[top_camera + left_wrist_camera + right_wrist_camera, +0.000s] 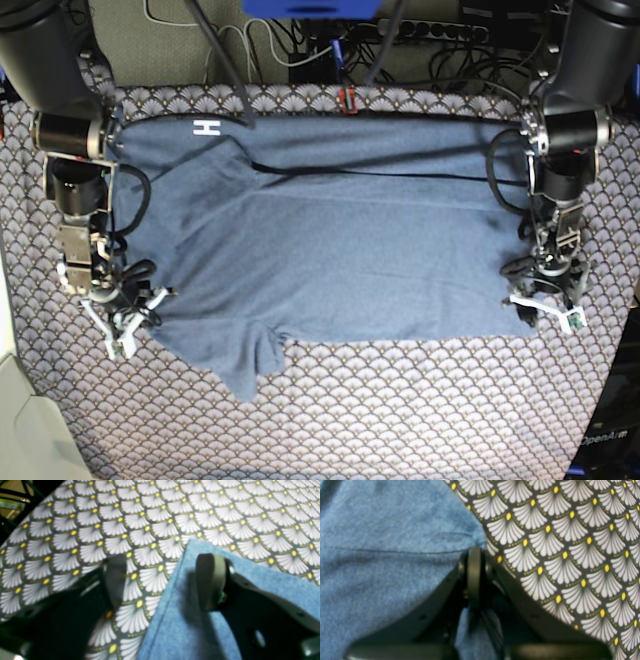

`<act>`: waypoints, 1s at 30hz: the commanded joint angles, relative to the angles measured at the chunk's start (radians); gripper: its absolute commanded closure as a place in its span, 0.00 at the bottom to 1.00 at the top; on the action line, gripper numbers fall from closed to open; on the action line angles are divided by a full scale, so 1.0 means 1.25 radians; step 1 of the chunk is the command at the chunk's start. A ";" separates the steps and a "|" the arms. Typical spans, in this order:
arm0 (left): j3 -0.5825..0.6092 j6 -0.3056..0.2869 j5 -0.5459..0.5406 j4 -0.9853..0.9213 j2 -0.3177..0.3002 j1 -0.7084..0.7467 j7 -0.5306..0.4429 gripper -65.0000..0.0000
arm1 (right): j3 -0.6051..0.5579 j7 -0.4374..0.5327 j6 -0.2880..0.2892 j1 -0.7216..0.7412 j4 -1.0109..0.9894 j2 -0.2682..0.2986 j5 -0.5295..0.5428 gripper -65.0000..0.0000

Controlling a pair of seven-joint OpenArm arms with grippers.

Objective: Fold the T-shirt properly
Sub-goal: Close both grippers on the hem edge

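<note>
The T-shirt (330,250) lay spread flat across the patterned cloth (400,420) on the worktop, one sleeve (245,365) pointing toward the near edge. The right tool (475,552) was pinched closed on the shirt's edge, blue fabric bunched between its fingers. The left tool (162,580) stood with its fingers wide apart over a corner of the shirt (200,635), one finger above the fabric, the other above bare cloth, gripping nothing.
</note>
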 commanded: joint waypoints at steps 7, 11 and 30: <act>0.000 -0.001 -0.003 0.008 0.008 -0.014 -0.023 0.34 | 0.002 0.007 -0.009 0.023 0.012 0.009 0.002 1.00; -0.003 -0.001 -0.004 0.010 0.022 0.002 -0.023 0.34 | 0.002 0.007 -0.009 0.023 0.012 0.009 0.002 1.00; -0.005 -0.001 -0.004 0.010 0.019 0.012 -0.024 0.97 | 0.002 0.006 -0.009 0.023 0.011 0.009 0.002 1.00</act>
